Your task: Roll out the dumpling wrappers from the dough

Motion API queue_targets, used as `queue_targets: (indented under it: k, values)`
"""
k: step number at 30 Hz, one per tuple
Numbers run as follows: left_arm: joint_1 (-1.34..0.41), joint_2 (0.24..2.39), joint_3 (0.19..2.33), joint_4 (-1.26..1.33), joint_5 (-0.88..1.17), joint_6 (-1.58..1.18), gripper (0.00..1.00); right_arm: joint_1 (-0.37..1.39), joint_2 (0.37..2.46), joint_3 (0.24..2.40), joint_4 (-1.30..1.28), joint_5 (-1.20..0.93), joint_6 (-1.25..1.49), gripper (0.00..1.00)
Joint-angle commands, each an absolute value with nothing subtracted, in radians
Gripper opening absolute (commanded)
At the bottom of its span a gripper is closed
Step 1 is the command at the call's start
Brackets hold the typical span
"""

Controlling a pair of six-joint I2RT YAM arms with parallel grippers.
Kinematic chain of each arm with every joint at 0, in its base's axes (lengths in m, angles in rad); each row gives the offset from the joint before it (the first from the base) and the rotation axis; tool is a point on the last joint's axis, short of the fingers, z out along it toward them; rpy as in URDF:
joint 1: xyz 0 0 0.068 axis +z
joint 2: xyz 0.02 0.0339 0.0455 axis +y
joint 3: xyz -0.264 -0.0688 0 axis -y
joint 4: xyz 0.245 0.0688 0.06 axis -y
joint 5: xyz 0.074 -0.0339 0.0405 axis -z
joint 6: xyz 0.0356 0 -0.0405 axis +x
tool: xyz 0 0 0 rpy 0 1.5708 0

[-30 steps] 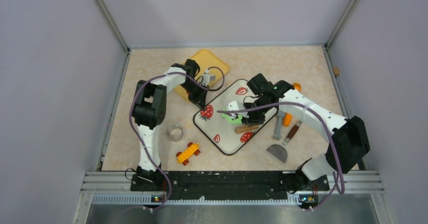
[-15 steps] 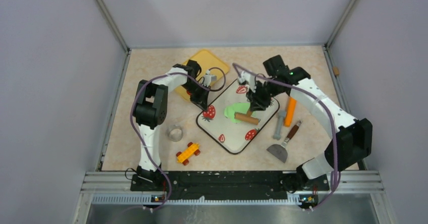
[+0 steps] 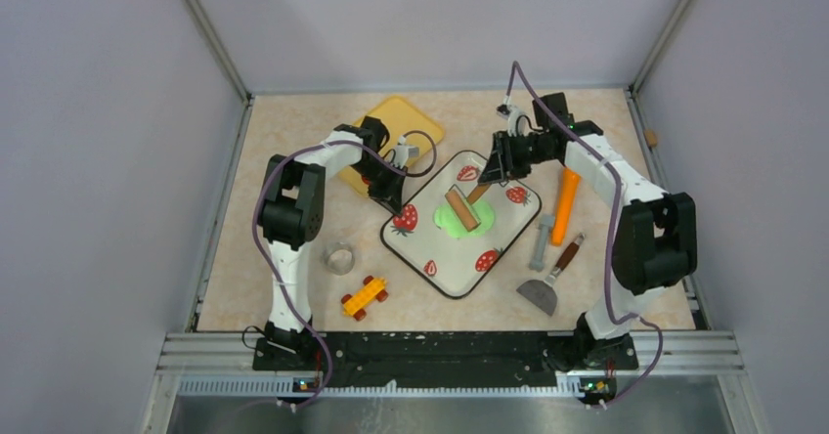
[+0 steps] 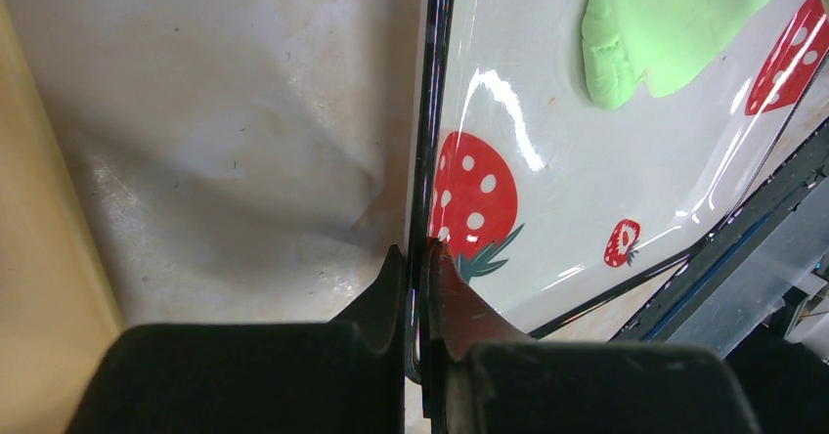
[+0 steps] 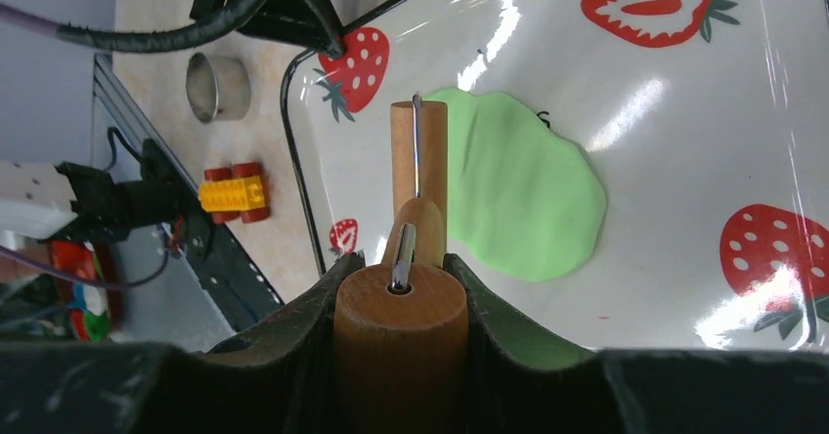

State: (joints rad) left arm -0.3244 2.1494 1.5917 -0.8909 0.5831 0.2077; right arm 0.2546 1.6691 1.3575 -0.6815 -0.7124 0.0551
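The green dough (image 3: 456, 221) lies flattened on the white strawberry tray (image 3: 430, 253); it also shows in the right wrist view (image 5: 523, 195) and the left wrist view (image 4: 675, 19). My right gripper (image 3: 495, 165) is shut on the wooden handle (image 5: 401, 336) of a small rolling pin (image 3: 461, 208), whose roller (image 5: 418, 175) rests over the dough's middle. My left gripper (image 3: 390, 197) is shut on the tray's black rim (image 4: 427, 190) at its left edge. No separate wrappers show.
A yellow plate (image 3: 403, 121) lies behind the left gripper. A metal ring cutter (image 3: 340, 257) and a yellow toy car (image 3: 364, 295) sit left of the tray. An orange tool (image 3: 564, 204), a grey tool (image 3: 541, 242) and a scraper (image 3: 544, 287) lie right of it.
My right arm swung back, and the rolling pin moved with it from the tray's middle front up across the dough. The left gripper stayed on the rim.
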Motion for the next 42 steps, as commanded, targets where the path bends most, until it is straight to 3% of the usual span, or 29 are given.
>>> queue_targets:
  k: [1, 23, 29, 42]
  values:
    - [-0.328, 2.157, 1.58, -0.841, 0.528, 0.209, 0.0, 0.231, 1.694, 1.415, -0.552, -0.787, 0.262, 0.0]
    - [-0.325, 2.157, 1.575, -0.843, 0.514, 0.211, 0.0, 0.306, 1.861, 1.342, -0.454, -0.88, 0.352, 0.0]
    - [-0.32, 2.146, 1.564, -0.837, 0.512, 0.213, 0.0, 0.293, 1.865, 1.346, -0.554, -0.594, 0.284, 0.0]
    - [-0.313, 2.137, 1.537, -0.82, 0.514, 0.209, 0.0, 0.262, 1.835, 1.329, -0.626, -0.378, 0.189, 0.0]
